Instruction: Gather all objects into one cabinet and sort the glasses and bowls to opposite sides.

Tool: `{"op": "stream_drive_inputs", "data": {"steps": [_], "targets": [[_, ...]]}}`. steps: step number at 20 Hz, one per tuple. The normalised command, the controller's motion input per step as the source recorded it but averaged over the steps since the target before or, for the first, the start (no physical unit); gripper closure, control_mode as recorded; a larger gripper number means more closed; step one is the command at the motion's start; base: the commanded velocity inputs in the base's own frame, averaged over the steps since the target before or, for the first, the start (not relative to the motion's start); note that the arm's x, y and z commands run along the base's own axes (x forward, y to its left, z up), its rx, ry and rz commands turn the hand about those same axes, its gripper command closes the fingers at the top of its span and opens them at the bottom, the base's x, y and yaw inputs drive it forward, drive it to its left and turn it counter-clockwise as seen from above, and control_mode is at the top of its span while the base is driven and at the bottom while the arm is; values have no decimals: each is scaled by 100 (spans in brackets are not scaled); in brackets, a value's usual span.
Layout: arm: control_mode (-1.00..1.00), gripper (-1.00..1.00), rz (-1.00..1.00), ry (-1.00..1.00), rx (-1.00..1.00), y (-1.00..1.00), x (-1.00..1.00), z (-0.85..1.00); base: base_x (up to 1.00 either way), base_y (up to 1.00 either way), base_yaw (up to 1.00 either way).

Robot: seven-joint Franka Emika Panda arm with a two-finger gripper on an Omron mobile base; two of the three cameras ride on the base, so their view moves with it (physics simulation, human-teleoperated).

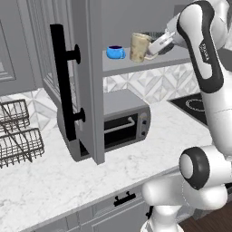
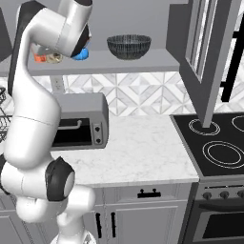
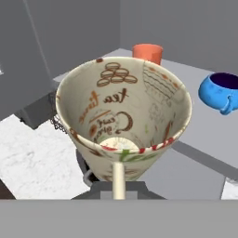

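Cream mug [image 1: 140, 46] held tilted over the front edge of the cabinet shelf [image 1: 149, 63], handle pinched in the closed fingers [image 1: 151, 53]. Just beside the mug: blue vessel [image 1: 116, 52] and orange cup [image 3: 148, 52]. Farther along the shelf: dark-grey bowl [image 2: 128, 46].

Kitchen: marble counter [image 1: 54, 181], toaster oven [image 1: 122, 124], stove [image 2: 219, 147], wall cabinet [image 1: 86, 77].

Even, soft rendered light throughout; faint shadows under the shelf [image 1: 136, 65] and on the worktop [image 1: 54, 181]; no glare, no blur.
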Motion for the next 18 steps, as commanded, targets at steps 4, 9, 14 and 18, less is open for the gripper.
{"op": "stream_drive_inputs", "data": {"steps": [4, 9, 14, 18], "targets": [[-100, 100, -4, 0, -2, 11, 59, 3, 0, 0, 0], [-100, 100, -10, -1, 0, 39, 18, 0, 0, 0, 0], [-100, 100, -9, -4, 0, 26, 52, 0, 0, 0, 0], [-100, 100, 0, -3, 2, 0, 90, 0, 0, 0, 0]]}}
